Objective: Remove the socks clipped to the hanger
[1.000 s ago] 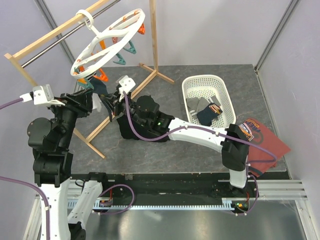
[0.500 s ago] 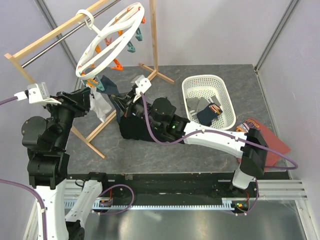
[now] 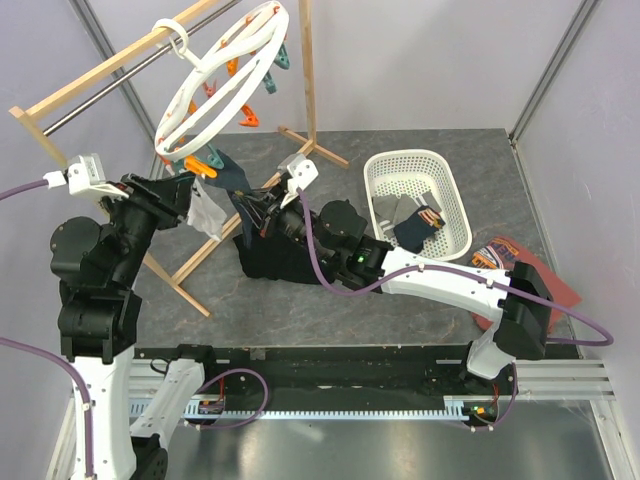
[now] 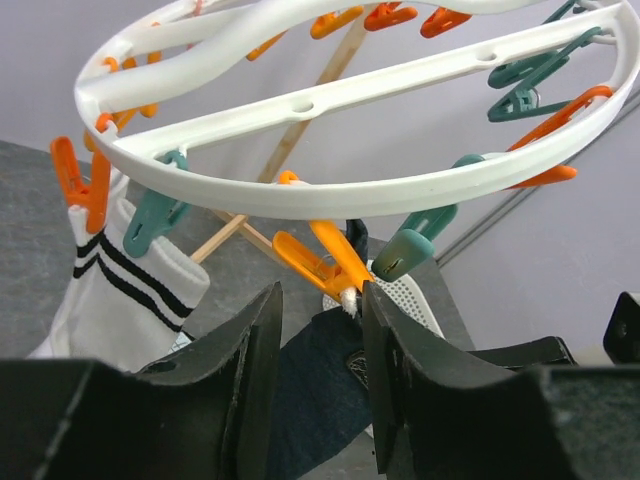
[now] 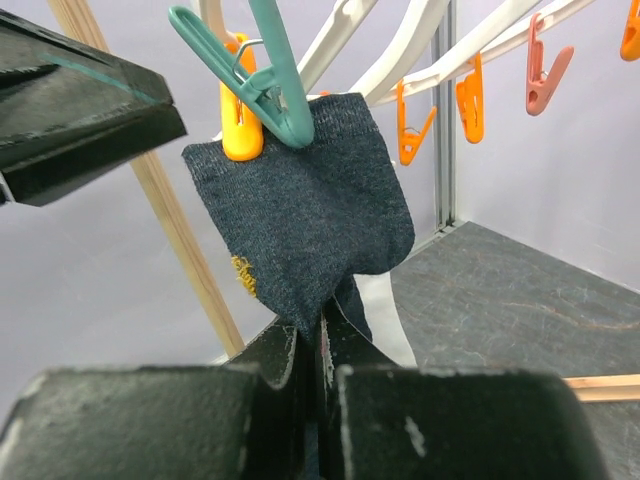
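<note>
The white ring hanger (image 3: 225, 75) hangs tilted from the wooden rail, fringed with orange and teal pegs. A dark navy sock (image 5: 310, 220) hangs from a teal peg (image 5: 250, 70) and an orange peg (image 5: 240, 125). My right gripper (image 5: 318, 325) is shut on its middle, pulling it taut (image 3: 235, 178). A white sock with black stripes (image 4: 120, 290) is clipped beside it (image 3: 207, 212). My left gripper (image 4: 318, 295) is open just under the ring (image 4: 340, 195), an orange peg's (image 4: 325, 255) tail at its fingertips.
A white basket (image 3: 400, 160) at the right holds several loose socks (image 3: 415, 222). A black garment (image 3: 270, 262) lies under my right arm, and a red-brown shirt (image 3: 520, 270) lies at the far right. The wooden frame's foot (image 3: 190, 280) runs across the mat.
My right arm has moved right and back with the navy sock, and the hanger has tipped up more steeply. My left gripper has narrowed slightly near the pegs.
</note>
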`<move>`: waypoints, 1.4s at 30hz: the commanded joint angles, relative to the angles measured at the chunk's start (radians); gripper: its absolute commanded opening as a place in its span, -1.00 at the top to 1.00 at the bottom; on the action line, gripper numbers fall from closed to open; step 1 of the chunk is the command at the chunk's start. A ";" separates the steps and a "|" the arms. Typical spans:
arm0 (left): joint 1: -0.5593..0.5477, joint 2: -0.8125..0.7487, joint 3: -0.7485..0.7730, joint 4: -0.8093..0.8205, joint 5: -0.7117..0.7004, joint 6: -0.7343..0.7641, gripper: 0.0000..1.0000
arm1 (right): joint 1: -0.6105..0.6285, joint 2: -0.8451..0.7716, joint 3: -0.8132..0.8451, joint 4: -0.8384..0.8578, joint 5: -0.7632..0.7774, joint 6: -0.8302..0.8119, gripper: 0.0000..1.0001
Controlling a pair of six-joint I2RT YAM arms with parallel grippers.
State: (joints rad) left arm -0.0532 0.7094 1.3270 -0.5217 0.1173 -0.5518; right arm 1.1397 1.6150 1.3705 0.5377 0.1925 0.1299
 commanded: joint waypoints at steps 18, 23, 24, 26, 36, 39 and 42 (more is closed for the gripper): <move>-0.002 0.039 -0.083 0.144 0.036 -0.244 0.10 | 0.005 -0.043 0.006 -0.018 -0.039 -0.032 1.00; -0.002 0.042 -0.097 0.180 0.018 -0.249 0.10 | 0.009 -0.037 0.009 -0.027 -0.038 -0.042 1.00; -0.002 0.044 -0.097 0.184 0.016 -0.249 0.10 | 0.011 -0.035 0.009 -0.028 -0.039 -0.041 1.00; -0.002 0.045 -0.098 0.192 0.016 -0.246 0.17 | 0.009 -0.035 0.007 -0.028 -0.034 -0.042 1.00; -0.002 0.058 -0.121 0.236 0.036 -0.231 0.96 | 0.009 -0.058 -0.033 -0.038 0.039 -0.049 1.00; -0.002 0.067 -0.124 0.241 0.051 -0.224 0.97 | -0.001 -0.082 -0.066 -0.074 0.112 -0.053 1.00; -0.002 0.070 -0.133 0.247 0.062 -0.214 0.96 | -0.030 -0.144 -0.116 -0.129 0.203 -0.033 1.00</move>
State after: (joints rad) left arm -0.0528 0.7650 1.2053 -0.3317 0.1593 -0.7792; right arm 1.1389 1.5700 1.3060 0.4530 0.2562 0.0921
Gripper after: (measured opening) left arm 0.187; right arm 0.018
